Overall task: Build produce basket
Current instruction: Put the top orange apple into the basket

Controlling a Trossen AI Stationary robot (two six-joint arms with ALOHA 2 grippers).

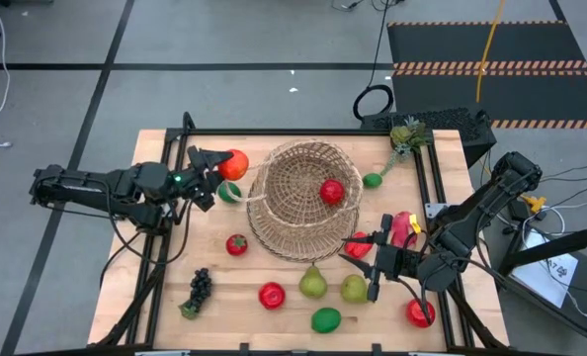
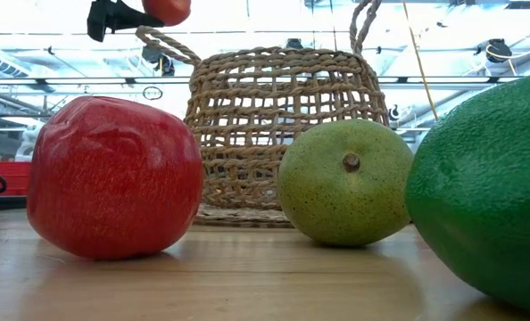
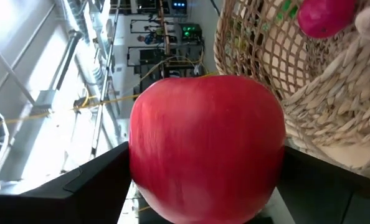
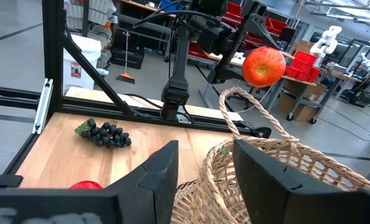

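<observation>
**Apple held high at basket's 9 o'clock — drop could miss**

Red apple fills your left wrist view, clamped between the left gripper fingers, jaws spread wide around it. In the high view it hangs just beside the basket rim, at the basket's 9 o'clock, not yet over the opening. The basket stands upright, with one red fruit already inside.

Risks, as I judge them: release here and the apple likely hits the rim or the handle and rolls off toward the lime below. Push further in and you could nudge the basket over. Round, smooth fruit; it will roll.

Your left arm reaches in level from 9 o'clock, wrist raised above the table. Your right gripper sits high at the basket's 4 o'clock, jaws partly apart with the wicker rim between them; whether it truly grips I can't tell. Pears, grapes and other produce are on the table at 6 o'clock.
</observation>
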